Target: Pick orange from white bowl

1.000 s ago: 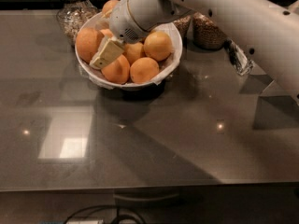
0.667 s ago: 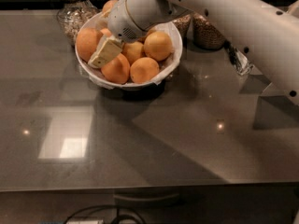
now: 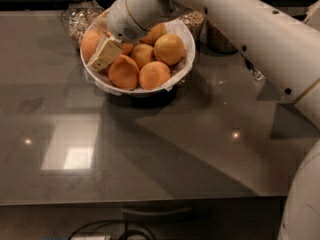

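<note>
Gripper [image 3: 105,54] down inside the white bowl [image 3: 186,59], in its left half, tip angled down and to the left. Sits right against the orange [image 3: 89,43], the large deep-coloured one at the bowl's left edge, and just above another fruit at the front. Grip state: cannot tell whether released or clamped on anything. Reaches in from the upper right on a thick white arm [image 3: 240,29] that crosses the bowl's back rim. Paler oranges [image 3: 154,75] heaped across the bowl's middle and right. Glass jar [image 3: 79,15] just behind the bowl's left side, on a dark glossy table [image 3: 150,154].
</note>
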You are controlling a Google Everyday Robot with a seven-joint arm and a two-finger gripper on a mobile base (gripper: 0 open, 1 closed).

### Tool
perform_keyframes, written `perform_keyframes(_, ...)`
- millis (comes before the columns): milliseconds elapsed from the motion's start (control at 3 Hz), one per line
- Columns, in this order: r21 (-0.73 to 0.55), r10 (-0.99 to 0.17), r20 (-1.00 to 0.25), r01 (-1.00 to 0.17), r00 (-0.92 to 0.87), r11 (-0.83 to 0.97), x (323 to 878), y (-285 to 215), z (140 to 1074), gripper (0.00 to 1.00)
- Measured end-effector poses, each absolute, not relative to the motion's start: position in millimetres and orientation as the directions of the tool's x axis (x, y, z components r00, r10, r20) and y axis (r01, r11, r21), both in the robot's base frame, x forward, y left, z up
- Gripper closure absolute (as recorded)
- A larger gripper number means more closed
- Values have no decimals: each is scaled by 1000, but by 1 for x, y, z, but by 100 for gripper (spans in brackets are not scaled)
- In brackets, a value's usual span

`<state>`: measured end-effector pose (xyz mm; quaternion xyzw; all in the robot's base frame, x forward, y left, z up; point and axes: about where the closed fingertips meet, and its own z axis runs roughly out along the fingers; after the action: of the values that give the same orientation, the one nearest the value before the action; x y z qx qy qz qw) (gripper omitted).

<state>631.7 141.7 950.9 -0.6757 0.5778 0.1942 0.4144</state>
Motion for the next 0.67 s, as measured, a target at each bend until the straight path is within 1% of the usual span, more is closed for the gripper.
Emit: perform_keyframes(667,-300,-613,-752,-954,241,-6,641,149,936,24)
